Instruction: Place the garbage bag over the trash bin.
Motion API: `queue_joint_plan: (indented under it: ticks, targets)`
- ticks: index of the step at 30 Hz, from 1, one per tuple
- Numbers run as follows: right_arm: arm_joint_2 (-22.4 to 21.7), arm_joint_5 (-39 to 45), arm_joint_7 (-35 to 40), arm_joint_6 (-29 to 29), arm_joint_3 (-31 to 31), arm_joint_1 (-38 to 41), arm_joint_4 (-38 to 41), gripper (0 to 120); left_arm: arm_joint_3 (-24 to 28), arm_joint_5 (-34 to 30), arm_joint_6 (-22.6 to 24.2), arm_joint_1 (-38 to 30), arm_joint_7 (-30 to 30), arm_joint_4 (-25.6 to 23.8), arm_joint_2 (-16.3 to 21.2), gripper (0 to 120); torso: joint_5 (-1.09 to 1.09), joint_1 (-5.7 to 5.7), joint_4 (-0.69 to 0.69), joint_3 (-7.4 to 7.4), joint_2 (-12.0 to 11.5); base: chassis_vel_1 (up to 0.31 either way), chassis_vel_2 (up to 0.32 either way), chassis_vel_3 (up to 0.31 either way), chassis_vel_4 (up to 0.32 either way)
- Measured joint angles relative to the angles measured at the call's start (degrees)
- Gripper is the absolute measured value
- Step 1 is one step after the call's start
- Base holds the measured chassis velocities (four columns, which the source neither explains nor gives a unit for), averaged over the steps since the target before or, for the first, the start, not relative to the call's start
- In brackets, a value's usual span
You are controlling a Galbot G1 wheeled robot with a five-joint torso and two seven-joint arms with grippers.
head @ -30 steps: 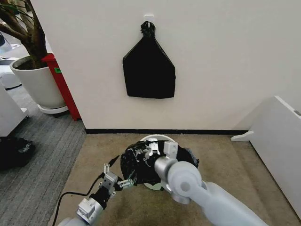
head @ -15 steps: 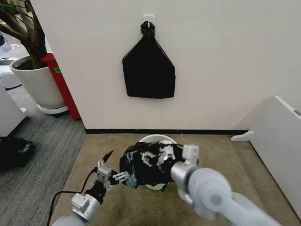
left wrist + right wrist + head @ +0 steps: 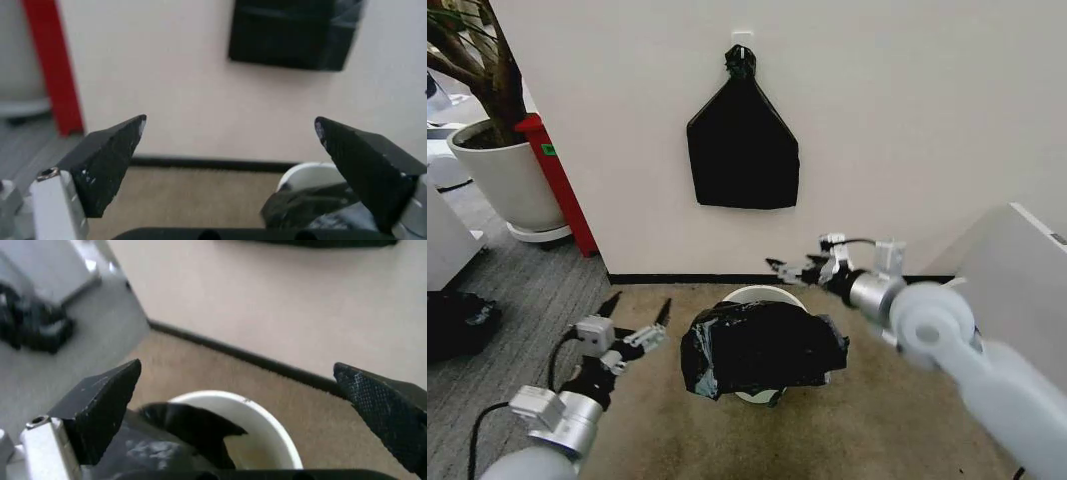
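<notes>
Crinkled glossy black plastic garbage bag (image 3: 763,347) draped loosely over small round cream-white plastic trash bin (image 3: 760,295), covering its near side, far rim exposed, on tan carpet by the wall. Right gripper (image 3: 791,268) raised above the bin's far rim, fingers apart, empty. Left gripper (image 3: 637,320) just left of the bag, fingers apart, empty.

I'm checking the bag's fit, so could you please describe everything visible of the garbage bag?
The garbage bag is thin, glossy black plastic, crinkled and bunched. It lies draped over the near side of the bin, whose far rim and part of its inside stay uncovered. Neither tool touches it: the left tool and right tool are both open, clear of it.
</notes>
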Motion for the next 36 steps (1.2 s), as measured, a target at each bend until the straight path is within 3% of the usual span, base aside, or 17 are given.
queue_joint_plan:
  ticks: [4, 5, 9, 17, 26, 36]
  targets:
    - [0.6, -1.7, -7.1, -0.8, -11.8, 11.9, -12.2, 100, -1.6, -2.6, 5.2, 0.9, -2.4, -1.9, -2.8, 100, 0.02, 0.0, 0.01, 0.01, 0.0, 0.0, 0.0, 0.0, 0.0]
    - [0.6, -1.7, -7.1, -0.8, -11.8, 11.9, -12.2, 100, -1.6, -2.6, 5.2, 0.9, -2.4, -1.9, -2.8, 100, 0.02, 0.0, 0.01, 0.01, 0.0, 0.0, 0.0, 0.0, 0.0]
    - [0.7, -5.4, -18.2, -0.8, -23.2, 22.4, -21.0, 100, -2.2, -4.1, 8.5, 1.4, -4.7, -2.6, -5.3, 100, -0.01, 0.0, 0.01, 0.01, 0.0, 0.0, 0.0, 0.0, 0.0]
    - [2.5, -15.6, -32.7, -0.7, -43.3, 35.0, -30.5, 100, -4.0, -4.7, 9.5, 1.9, -5.7, -2.6, -8.5, 100, -0.02, 0.0, -0.04, 0.0, 0.0, 0.0, 0.0, 0.0, 0.0]
    - [11.1, -19.9, -35.9, -0.5, -48.7, 37.8, -42.5, 100, -4.3, -3.7, 8.6, 2.3, -4.8, -2.5, -10.2, 100, -0.02, 0.0, 0.0, 0.0, 0.0, 0.0, 0.0, 0.0, 0.0]
    - [14.2, -19.5, -36.0, -0.4, -49.1, 34.8, -47.5, 94, -5.1, -2.9, 7.9, 2.2, -4.0, -2.4, -10.4, 100, 0.0, 0.0, -0.02, 0.0, 0.0, 0.0, 0.0, 0.0, 0.0]
